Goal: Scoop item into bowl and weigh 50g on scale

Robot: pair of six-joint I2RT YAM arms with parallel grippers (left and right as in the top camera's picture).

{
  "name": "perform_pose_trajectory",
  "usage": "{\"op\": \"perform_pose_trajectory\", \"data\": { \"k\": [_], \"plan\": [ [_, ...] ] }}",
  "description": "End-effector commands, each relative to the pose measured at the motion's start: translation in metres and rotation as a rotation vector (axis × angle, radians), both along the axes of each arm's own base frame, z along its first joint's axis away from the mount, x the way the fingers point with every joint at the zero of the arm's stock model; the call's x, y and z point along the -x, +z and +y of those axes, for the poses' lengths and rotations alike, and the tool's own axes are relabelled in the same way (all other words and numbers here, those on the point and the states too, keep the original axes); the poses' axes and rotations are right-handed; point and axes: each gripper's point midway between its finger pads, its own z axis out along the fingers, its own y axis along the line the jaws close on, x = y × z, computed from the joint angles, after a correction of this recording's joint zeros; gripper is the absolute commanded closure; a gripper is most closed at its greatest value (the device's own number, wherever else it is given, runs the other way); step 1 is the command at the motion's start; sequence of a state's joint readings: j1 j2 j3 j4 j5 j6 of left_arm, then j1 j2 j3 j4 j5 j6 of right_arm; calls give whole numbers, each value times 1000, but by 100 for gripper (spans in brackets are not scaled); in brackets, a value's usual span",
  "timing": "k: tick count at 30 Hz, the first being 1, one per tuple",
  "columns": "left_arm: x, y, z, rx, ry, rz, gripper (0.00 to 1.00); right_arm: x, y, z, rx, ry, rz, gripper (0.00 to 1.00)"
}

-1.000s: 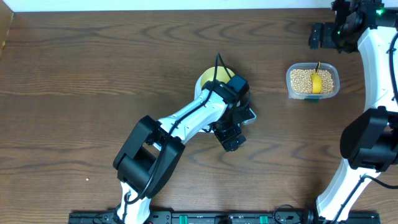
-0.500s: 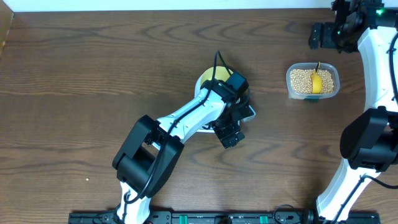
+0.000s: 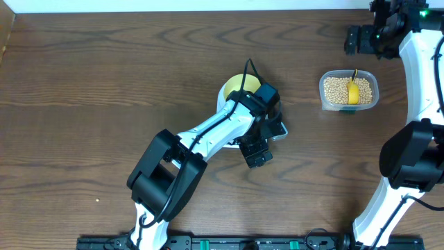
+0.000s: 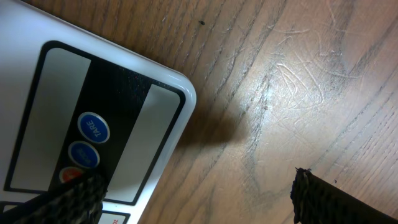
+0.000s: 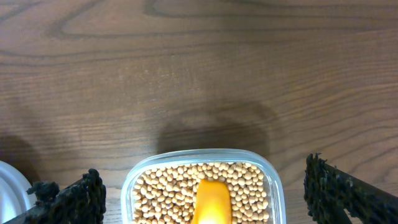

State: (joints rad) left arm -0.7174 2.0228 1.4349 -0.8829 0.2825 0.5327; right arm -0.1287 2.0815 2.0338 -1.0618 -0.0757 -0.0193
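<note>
The white scale (image 4: pixel 158 118) fills the left of the left wrist view, showing its grey display and round buttons (image 4: pixel 93 126). From overhead only its corner (image 3: pixel 279 129) shows under the left arm. The pale yellow bowl (image 3: pixel 238 86) is just behind it, half hidden by the arm. My left gripper (image 3: pixel 255 151) (image 4: pixel 193 205) is open and empty, low over the scale's front edge, one finger over the buttons and the other over bare wood. The beans (image 3: pixel 336 89) (image 5: pixel 168 186) fill a clear tub. My right gripper (image 3: pixel 361 38) (image 5: pixel 205 196) is open and empty above the tub's far side.
The clear tub (image 3: pixel 349 105) (image 5: pixel 130 180) stands at the right with a bright yellow scoop (image 3: pixel 354 92) (image 5: pixel 212 202) lying in the beans. A white edge (image 5: pixel 9 186) shows at the left of the right wrist view. Dark wood table (image 3: pixel 104 83) all round.
My left wrist has shifted slightly over the scale's front, first up-left, then back a little to the right. The right arm has not moved.
</note>
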Motion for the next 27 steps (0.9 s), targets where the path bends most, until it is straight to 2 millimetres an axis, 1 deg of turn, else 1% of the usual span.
{"op": "perform_pose_trajectory", "data": {
  "k": [1,11,19,25,27],
  "plan": [
    [2,-17,3,-30,-23,30,2,-2,3,0,-2,6,-9,1],
    [-2,-23,10,-50,-8,35,3,-2,3,0,-2,6,-9,1],
    [-1,-27,11,-58,-8,42,2,-2,3,0,-2,6,-9,1],
    [-4,-31,14,-75,-5,37,2,-2,3,0,-2,6,-9,1],
    [-7,-32,15,-78,9,27,2,-2,3,0,-2,6,-9,1]
  ]
}}
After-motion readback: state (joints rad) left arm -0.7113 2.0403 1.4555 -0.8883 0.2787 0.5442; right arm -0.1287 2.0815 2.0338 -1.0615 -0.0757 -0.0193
